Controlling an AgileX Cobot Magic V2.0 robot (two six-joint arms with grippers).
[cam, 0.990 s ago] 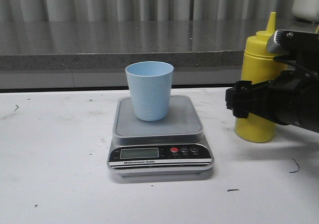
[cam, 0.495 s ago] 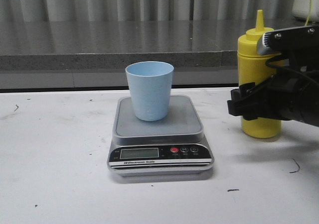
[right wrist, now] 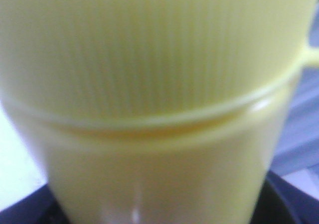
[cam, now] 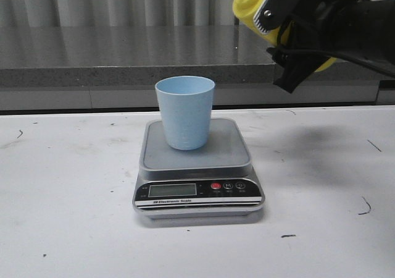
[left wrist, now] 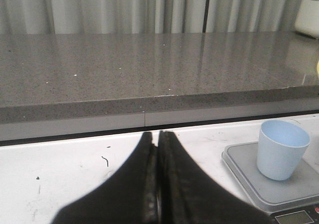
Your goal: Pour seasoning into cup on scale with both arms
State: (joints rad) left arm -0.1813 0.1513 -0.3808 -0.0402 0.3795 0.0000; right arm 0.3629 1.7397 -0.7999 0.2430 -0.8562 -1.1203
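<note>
The pale blue cup [cam: 184, 111] stands upright on the silver-grey scale [cam: 229, 149] at the table's middle. High at the upper right, my right gripper [cam: 281, 43] is shut on the yellow seasoning bottle [cam: 250, 3], which hangs tilted above and to the right of the cup; its nozzle is out of view. In the right wrist view the bottle's ribbed cap and body [right wrist: 154, 84] fill the picture. My left gripper [left wrist: 158, 134] is shut with nothing in it, high over the table left of the scale [left wrist: 249, 171] and cup [left wrist: 282, 149]. It does not show in the front view.
A grey stone ledge [cam: 123, 55] runs along the table's far edge, with pleated curtains behind it. A white container [left wrist: 309, 17] sits on the ledge at the far right. Small dark marks dot the white tabletop [cam: 74, 185].
My right gripper has lifted the seasoning bottle off the table at the right, carried it up and leftward, and tilted it. The cup and scale have not moved.
</note>
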